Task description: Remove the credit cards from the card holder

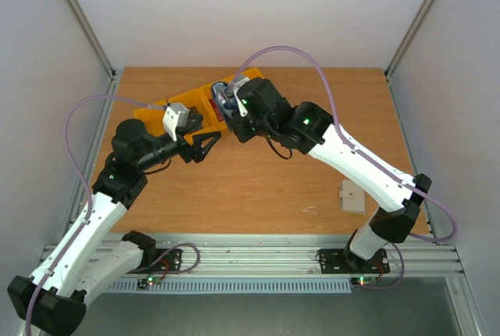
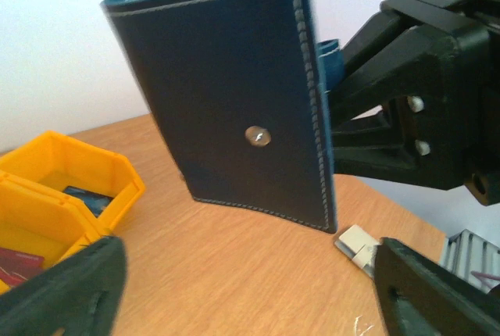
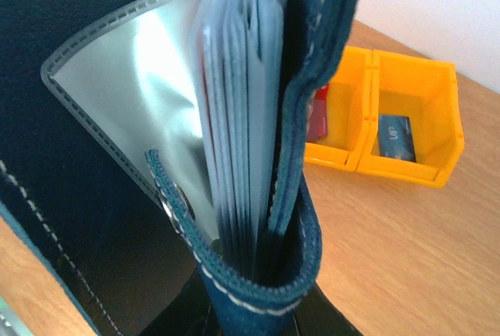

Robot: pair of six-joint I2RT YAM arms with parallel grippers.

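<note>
Navy leather fills the right wrist view: the card holder (image 3: 320, 23) stands on end with its stitched fold pinched from below by the right gripper (image 3: 258, 324), whose jaws are clamped on it. Its clear sleeves (image 3: 242, 101) fan upward, away from that grip. A sliver of red shows between the sleeves, probably a card not yet drawn, though I cannot tell for sure. From the left wrist camera, the holder hangs off the table (image 2: 234, 273) directly ahead of the left gripper (image 2: 250, 273). That gripper's fingers (image 2: 62, 289) are spread wide apart with nothing between them. The holder's long axis runs nearly vertical, leaning slightly, and its closed outer cover with the snap stud (image 2: 258, 137) faces this free hand. The pocket mouths therefore lie on the far side and toward the top. I judge that the left gripper, the nearer and only empty one, must come around or above the cover, or the holder must be turned, before any card edge can be reached. Beyond, the yellow bins (image 3: 437, 94) hold a red credit card (image 3: 319, 117) in one compartment and a blue credit card (image 3: 394, 137) in the next. A beige pad (image 2: 359, 246) lies on the table away from both grippers. No brand shows on the leather, and the pale print on the blue card is too small to read.
</note>
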